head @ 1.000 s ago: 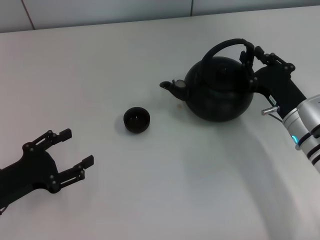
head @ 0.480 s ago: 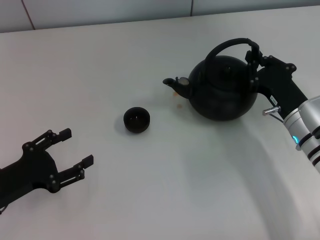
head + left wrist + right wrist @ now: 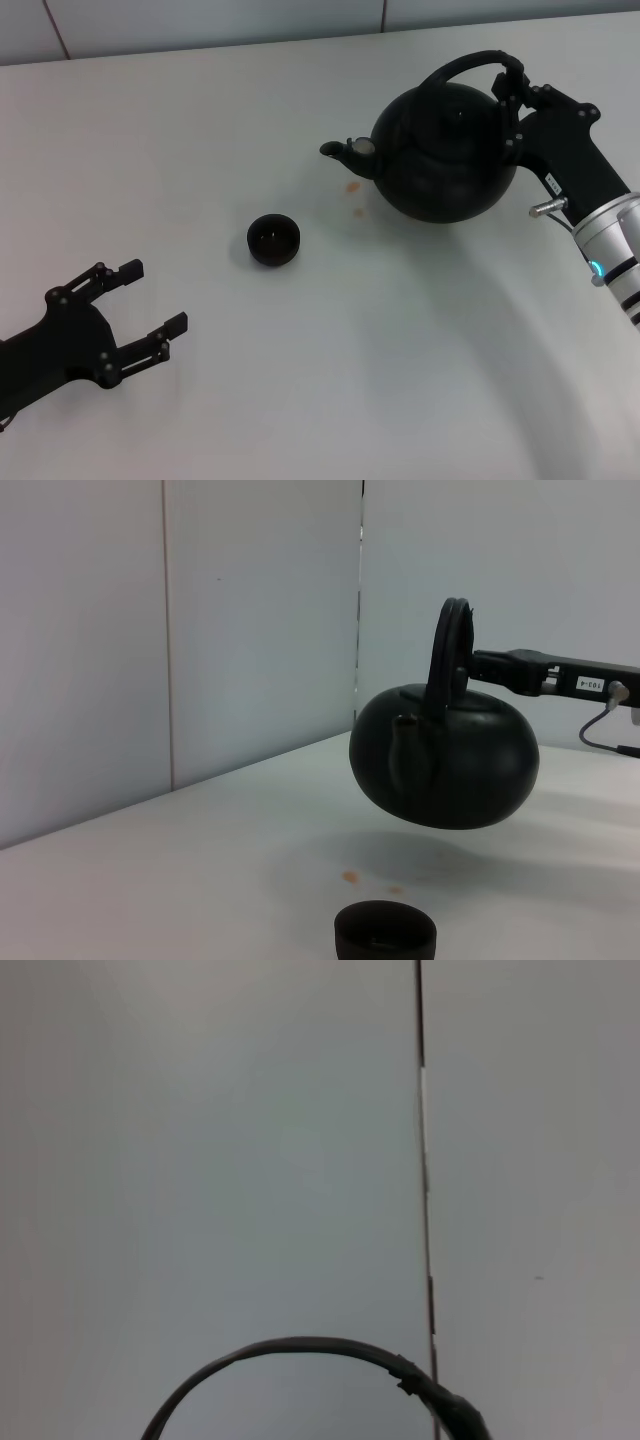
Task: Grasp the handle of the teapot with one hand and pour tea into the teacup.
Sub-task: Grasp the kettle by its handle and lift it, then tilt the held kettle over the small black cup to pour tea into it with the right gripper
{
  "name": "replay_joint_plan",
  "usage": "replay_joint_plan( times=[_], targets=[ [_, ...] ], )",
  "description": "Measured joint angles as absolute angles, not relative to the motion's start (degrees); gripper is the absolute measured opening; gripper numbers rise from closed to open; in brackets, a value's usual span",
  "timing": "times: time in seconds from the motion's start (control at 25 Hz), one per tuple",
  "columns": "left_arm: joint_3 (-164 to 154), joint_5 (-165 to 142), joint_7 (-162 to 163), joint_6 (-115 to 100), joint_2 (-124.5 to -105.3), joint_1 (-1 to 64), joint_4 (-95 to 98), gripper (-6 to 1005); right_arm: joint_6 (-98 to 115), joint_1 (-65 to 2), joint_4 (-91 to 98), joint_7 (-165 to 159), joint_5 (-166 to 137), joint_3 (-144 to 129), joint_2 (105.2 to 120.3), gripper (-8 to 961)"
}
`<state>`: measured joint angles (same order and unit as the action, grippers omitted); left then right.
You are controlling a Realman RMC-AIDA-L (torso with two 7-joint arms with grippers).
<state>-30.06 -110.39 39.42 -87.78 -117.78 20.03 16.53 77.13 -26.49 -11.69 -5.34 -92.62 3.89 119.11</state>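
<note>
The large black teapot hangs above the white table, right of centre, its spout pointing left toward the teacup. My right gripper is shut on the right end of the arched handle. The left wrist view shows the teapot clear of the table with its shadow below, and the teacup in front. The handle's arc shows in the right wrist view. My left gripper is open and empty at the near left, held above the table.
Two small orange spots lie on the table under the spout, between teapot and teacup. A grey wall runs along the table's far edge.
My right gripper has lifted the teapot off the table and carried it slightly back and up. The orange spots beneath it have come into view. The left arm and the teacup have not moved.
</note>
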Motion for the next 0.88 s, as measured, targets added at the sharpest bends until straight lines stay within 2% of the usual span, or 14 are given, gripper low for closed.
replay_joint_plan(
  times=[0.56,0.88],
  targets=[
    [-30.1,-110.4,39.4,-87.8,-117.93,19.9,16.5,833,77.1,-27.0,-9.7,-8.1,-95.6,3.9,119.06,84],
    [-30.1,-110.4,39.3,-87.8,-117.99,19.8,16.4,834,74.6,-29.5,-8.0,-10.2,-99.6,3.9,119.02,83]
  ],
)
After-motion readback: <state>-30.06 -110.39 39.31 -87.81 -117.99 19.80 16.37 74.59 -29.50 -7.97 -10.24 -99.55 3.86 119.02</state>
